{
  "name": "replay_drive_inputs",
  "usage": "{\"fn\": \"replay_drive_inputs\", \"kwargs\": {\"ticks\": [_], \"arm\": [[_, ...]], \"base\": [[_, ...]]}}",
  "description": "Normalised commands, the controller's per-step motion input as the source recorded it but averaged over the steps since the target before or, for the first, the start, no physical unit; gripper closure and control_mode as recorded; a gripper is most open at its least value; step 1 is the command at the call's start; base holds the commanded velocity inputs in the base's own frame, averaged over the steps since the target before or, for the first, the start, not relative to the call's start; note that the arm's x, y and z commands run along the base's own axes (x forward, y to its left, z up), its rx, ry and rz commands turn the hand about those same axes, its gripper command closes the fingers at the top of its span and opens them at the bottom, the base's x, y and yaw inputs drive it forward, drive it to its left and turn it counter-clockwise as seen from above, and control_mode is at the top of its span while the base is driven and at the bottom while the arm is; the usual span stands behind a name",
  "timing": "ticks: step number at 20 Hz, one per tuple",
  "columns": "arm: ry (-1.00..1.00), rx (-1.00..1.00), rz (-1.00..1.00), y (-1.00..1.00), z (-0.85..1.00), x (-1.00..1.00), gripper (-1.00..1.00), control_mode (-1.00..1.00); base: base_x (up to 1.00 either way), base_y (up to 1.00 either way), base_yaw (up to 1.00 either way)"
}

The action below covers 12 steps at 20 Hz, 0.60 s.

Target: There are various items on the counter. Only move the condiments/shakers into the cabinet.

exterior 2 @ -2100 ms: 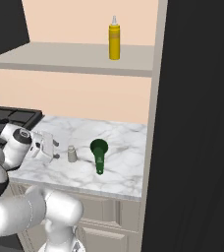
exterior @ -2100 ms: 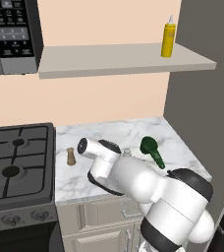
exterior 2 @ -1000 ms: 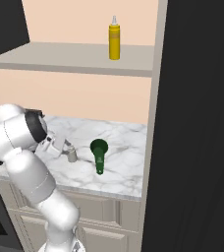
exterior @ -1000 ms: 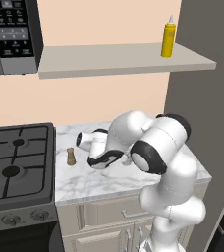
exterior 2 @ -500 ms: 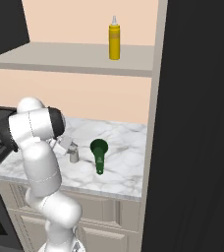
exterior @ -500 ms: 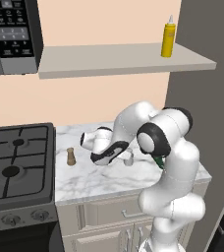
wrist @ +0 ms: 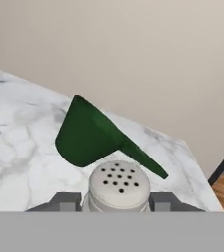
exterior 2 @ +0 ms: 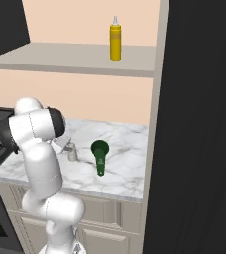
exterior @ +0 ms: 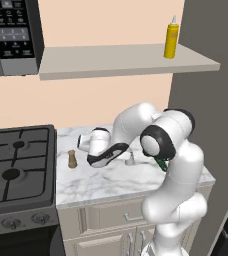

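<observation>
Marble counter [exterior: 91, 185]: claw [wrist: 119, 201] clamps grey shaker [wrist: 119, 186]; green scoop [wrist: 92, 135] just behind.

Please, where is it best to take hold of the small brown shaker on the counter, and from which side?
Probably at the narrow waist of the brown shaker, coming level from the side that faces the arm. It stands upright and alone on the counter, near the stove, so that side seems free, and the waist should keep it from slipping out of the jaws.

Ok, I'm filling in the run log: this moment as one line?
stage: grasping | fingers: either side of grey shaker on counter | yellow squeeze bottle: on shelf | brown shaker: on counter
</observation>
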Motion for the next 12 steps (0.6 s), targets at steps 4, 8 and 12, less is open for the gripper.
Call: {"fn": "replay_drive_inputs", "kwargs": {"ticks": [4,8,12], "arm": [[-0.40,0.04,0.09,-0.06,0.93,-0.65,1.00,-1.00],[-0.29,0.04,0.13,-0.06,1.00,-0.47,1.00,-1.00],[-0.13,0.03,0.16,0.00,1.00,-0.27,1.00,-1.00]], "base": [[0.00,0.00,0.00],[0.00,0.00,0.00],[0.00,0.00,0.00]]}}
